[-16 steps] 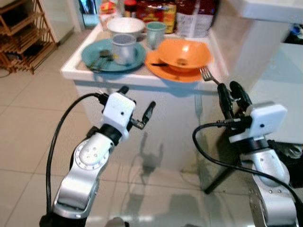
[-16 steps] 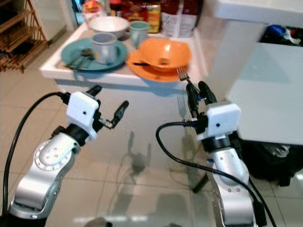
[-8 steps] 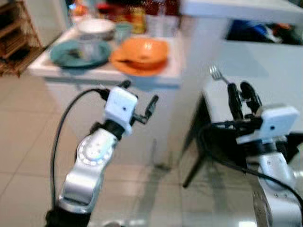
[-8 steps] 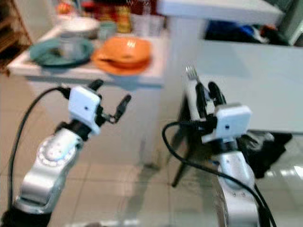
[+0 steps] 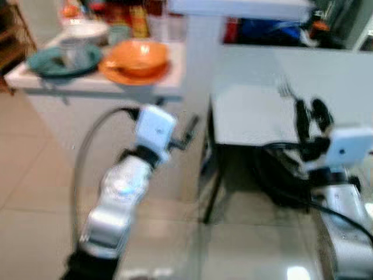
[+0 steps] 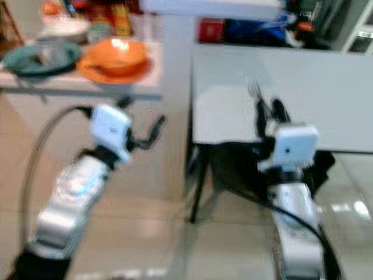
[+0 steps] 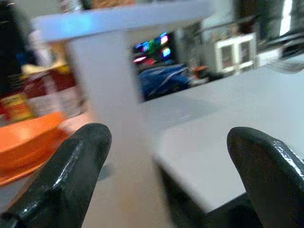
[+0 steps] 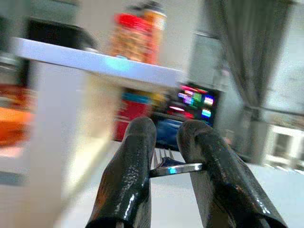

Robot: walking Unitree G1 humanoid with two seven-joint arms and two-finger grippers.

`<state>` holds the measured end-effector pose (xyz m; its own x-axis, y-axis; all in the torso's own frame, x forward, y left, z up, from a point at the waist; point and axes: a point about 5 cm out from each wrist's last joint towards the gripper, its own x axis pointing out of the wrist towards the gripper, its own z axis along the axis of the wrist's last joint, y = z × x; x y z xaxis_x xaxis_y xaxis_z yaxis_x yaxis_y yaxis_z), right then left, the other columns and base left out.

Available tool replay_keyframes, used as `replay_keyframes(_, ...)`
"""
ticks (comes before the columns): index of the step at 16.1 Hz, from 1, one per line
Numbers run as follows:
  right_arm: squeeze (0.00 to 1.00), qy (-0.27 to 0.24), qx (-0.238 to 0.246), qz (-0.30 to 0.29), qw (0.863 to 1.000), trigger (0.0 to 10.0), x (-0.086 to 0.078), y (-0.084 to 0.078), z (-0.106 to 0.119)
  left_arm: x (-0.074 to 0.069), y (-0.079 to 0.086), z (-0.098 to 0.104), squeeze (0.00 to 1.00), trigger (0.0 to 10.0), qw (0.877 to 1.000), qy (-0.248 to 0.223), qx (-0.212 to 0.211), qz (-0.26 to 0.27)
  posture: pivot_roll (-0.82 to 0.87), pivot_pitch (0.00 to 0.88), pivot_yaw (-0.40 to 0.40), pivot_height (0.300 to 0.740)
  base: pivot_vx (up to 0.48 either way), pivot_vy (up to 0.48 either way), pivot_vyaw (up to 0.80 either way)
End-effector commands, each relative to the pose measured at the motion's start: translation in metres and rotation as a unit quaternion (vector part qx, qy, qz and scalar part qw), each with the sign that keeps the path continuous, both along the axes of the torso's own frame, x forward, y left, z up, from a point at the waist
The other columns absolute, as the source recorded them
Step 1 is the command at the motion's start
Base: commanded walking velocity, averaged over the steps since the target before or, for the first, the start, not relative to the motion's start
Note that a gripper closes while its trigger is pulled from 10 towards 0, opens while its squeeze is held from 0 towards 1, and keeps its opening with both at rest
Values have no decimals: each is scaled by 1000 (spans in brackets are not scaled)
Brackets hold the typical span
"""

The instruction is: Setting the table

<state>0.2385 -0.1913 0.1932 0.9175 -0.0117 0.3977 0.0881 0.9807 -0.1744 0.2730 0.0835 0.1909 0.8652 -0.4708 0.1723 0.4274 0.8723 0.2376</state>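
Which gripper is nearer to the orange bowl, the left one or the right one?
Left. The left gripper hangs open below and in front of the orange bowl on the counter. The right gripper, shut on a fork, is far off to the right, over the grey table.

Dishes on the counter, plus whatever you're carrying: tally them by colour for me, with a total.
Orange: 2, a bowl on a plate
Teal: 2, a plate and a cup
White: 1, a bowl
Metal: 2, a cup and the fork held in the right gripper
Total: 7. The views are blurred, so small cutlery may be missed.
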Motion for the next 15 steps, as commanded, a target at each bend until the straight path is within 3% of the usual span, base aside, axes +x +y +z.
replay_keyframes(1,0,-5,8,-8,1000,10000,3,0,3,4,8,4,0,10000,1000,-9,9,20,22,22,-8,740,0,-379,800)
replay_keyframes(3,0,-6,26,-35,999,10000,8,-10,5,7,9,4,0,10000,1000,-9,9,26,19,25,-6,740,0,-382,800)
replay_keyframes(6,0,2,37,-48,998,10000,10,-15,4,9,8,5,0,10000,1000,-9,9,27,12,30,1,740,0,-379,0)
replay_keyframes(15,0,30,48,-23,998,10000,20,-9,5,16,8,6,0,10000,999,-7,2,47,4,43,6,740,0,-386,0)
